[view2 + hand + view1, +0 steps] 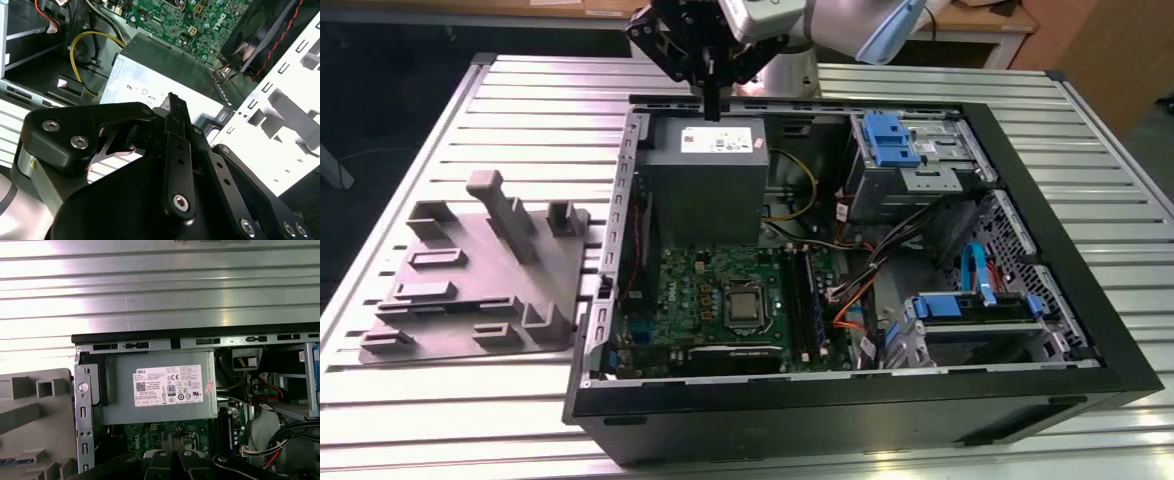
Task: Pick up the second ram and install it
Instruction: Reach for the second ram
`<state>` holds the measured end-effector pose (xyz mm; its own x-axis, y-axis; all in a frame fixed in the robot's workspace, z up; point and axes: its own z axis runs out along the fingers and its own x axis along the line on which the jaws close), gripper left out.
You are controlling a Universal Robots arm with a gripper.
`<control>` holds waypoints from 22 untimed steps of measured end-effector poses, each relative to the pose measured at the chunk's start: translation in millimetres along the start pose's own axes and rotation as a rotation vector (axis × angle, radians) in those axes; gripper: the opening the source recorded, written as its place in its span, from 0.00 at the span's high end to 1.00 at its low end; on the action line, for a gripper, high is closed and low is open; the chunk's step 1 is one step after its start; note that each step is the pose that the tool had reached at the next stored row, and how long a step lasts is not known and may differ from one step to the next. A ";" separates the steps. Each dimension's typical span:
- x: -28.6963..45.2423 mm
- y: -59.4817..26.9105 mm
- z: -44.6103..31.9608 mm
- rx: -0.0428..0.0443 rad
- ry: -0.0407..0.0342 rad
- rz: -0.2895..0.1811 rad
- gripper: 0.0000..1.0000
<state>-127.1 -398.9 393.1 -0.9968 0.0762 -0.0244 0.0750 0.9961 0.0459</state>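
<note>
End effector (711,108) hovering high over the power supply (700,165), fingers (176,145) pressed together, nothing visibly between them. The second ram (15,460) looks to be that bluish strip lying in the grey fixture plate (467,300), toward the surface (520,100) edge at the exterior view's left, well apart from it. A clean pick, I'd say, wants fingers squared across the stick's flat faces, mid-length, no tilt.
</note>
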 end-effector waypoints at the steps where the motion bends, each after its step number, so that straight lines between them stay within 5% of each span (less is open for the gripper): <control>1: 1.1 -0.1 0.0 0.0001 0.0001 0.000 0.90; 22: 24.3 -2.0 2.0 0.0001 0.0001 0.000 0.90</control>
<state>-151.5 -399.0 390.4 -0.9968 0.0762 -0.0243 0.0750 0.9961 0.0458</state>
